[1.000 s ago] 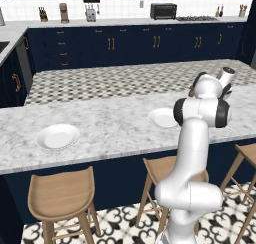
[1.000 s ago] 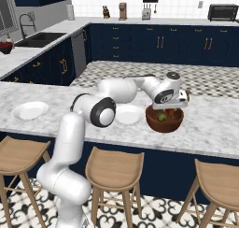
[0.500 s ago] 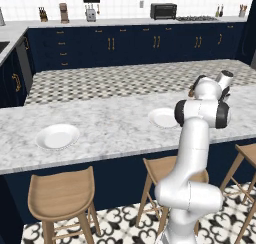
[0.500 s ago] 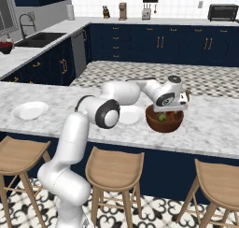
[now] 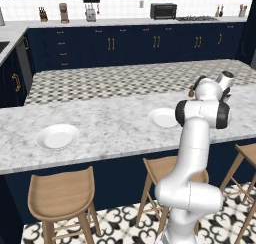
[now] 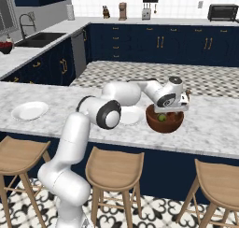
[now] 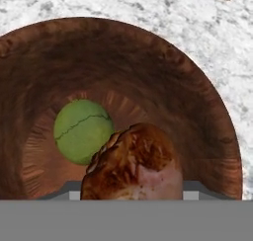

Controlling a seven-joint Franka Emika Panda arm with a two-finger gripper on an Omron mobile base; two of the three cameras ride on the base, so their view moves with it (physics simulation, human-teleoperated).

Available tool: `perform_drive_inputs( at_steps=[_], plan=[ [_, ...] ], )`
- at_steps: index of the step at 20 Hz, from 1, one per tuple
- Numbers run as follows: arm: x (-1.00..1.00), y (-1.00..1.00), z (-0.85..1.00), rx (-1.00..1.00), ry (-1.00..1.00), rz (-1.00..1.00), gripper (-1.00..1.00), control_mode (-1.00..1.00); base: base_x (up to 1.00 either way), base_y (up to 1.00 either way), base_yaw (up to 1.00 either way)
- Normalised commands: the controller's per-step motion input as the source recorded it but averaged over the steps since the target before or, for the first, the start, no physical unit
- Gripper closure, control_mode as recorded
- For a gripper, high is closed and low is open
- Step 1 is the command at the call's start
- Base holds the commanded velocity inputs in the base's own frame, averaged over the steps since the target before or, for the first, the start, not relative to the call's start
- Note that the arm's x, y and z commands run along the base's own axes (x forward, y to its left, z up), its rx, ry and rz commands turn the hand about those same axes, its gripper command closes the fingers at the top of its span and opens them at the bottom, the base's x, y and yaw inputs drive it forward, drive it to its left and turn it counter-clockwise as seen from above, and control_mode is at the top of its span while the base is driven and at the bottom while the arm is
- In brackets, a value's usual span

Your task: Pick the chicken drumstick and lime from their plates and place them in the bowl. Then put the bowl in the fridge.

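Observation:
The dark reddish-brown bowl (image 7: 207, 97) stands on the marble island, seen too as the bowl (image 6: 163, 123) in the right base view. The lime (image 7: 81, 130) lies on its floor, a green spot (image 6: 161, 117) from the side. My gripper (image 6: 179, 106) hangs over the bowl's right half, shut on the chicken drumstick (image 7: 136, 161), whose meaty end sits just above the bowl's inside, beside the lime. The fingers show on either side of the meat. Two white plates (image 5: 58, 136) (image 5: 162, 117) lie bare on the counter. The fridge is out of view.
Wooden stools (image 6: 114, 164) line the island's near side. The near plate (image 6: 132, 115) touches the bowl's left side, and the far plate (image 6: 30, 110) lies well to the left. Navy cabinets and a toaster oven (image 5: 163, 10) stand along the back wall, and a sink is in the left-hand counter.
The hand has eased slightly lower over the bowl with the drumstick still in it. The bowl, lime and plates have stayed put.

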Motion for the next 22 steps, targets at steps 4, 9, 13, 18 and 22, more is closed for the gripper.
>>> perform_drive_inputs(
  at_steps=[4,9,13,18,22],
  plan=[
    [0.00,0.25,-0.14,0.00,0.02,0.00,1.00,-1.00,0.00,0.00,0.00],
    [0.03,0.26,-0.22,-0.05,0.08,0.02,-1.00,-1.00,0.00,0.00,0.00],
    [0.15,0.02,-0.15,-0.09,0.09,0.01,-1.00,-1.00,0.00,0.00,0.00],
    [0.08,0.00,0.07,-0.01,0.01,0.01,-1.00,-1.00,0.00,0.00,0.00],
    [0.00,0.06,0.50,0.00,0.00,0.02,-1.00,-1.00,0.00,0.00,0.00]
  ],
)
